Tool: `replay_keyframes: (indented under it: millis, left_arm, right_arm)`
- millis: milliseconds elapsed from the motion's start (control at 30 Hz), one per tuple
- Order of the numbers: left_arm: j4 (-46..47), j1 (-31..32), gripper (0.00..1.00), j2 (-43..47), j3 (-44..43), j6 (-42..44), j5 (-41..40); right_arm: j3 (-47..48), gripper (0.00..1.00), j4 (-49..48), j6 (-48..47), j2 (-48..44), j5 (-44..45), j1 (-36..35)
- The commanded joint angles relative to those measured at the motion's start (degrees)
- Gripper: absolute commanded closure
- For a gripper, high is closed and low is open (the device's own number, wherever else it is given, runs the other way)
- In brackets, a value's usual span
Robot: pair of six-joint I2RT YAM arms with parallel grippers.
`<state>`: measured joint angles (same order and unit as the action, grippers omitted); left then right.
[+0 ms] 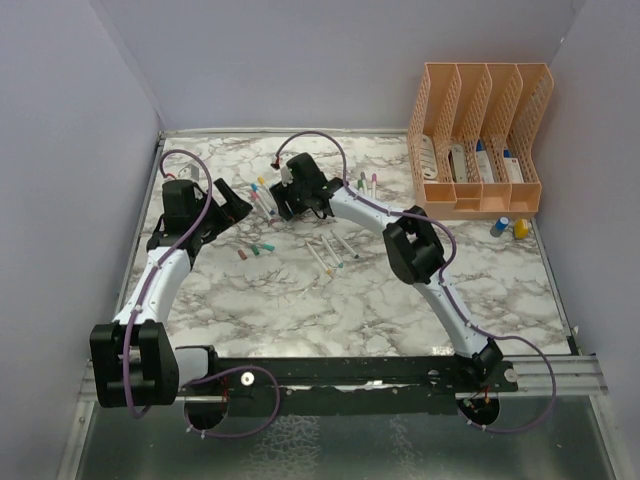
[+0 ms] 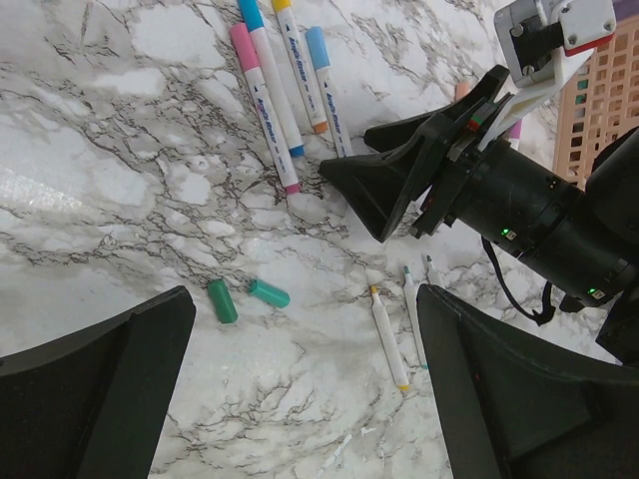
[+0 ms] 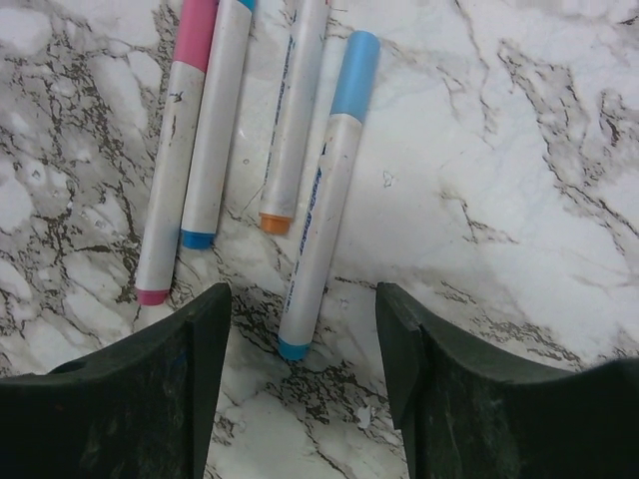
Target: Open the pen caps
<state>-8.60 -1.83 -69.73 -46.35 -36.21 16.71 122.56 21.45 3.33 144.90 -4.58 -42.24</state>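
Several capped pens (image 3: 324,200) lie side by side on the marble table, with pink, blue, yellow and light-blue caps (image 2: 243,45). My right gripper (image 3: 305,379) is open just above the table, with the lower end of the light-blue-capped pen between its fingers, untouched. In the top view it (image 1: 280,205) hovers over this pen group (image 1: 262,197). My left gripper (image 2: 300,399) is open and empty above the table, left of the right one (image 1: 230,200). Loose green and teal caps (image 2: 222,300) and uncapped pens (image 2: 389,337) lie below it. The right gripper (image 2: 346,150) also shows there.
A peach lattice file organiser (image 1: 480,140) stands at the back right, with small blue (image 1: 500,227) and yellow (image 1: 521,228) bottle-like items in front of it. More pens (image 1: 367,183) lie behind the right arm. Uncapped pens (image 1: 330,250) and caps (image 1: 257,250) lie mid-table.
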Motion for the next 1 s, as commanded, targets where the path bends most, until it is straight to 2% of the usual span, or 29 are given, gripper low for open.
replay_keyframes:
  millis: [0, 167, 433, 500, 733, 967]
  left_arm:
    - [0.2, -1.04, 0.03, 1.78, 0.73, 0.87, 1.93]
    - [0.45, -1.75, 0.03, 2.12, 1.1, 0.74, 2.32]
    - [1.99, -2.04, 0.03, 1.76, 1.55, -0.54, 3.27]
    - [2.61, -2.04, 0.03, 1.43, 1.47, -1.0, 3.77]
    - [7.61, -1.81, 0.04, -0.37, 2.34, -4.73, 7.23]
    - [19.95, 0.91, 0.06, -6.77, 3.83, -11.28, 13.02]
  right_arm:
    - [2.23, 0.45, 1.1, -0.95, 2.93, 2.4, -0.72]
    - [1.13, 0.61, 2.01, -1.21, 3.18, 4.44, -1.0]
    - [-6.92, 0.94, 1.55, 0.63, -0.4, 9.82, -1.09]
    - [-9.18, 0.98, 1.69, 2.38, -1.74, 12.23, -1.01]
    - [-18.71, 0.99, -1.04, 8.55, -8.6, 13.93, -0.51]
    - [-29.2, 0.99, -6.81, 8.26, -19.09, 12.68, -0.54]
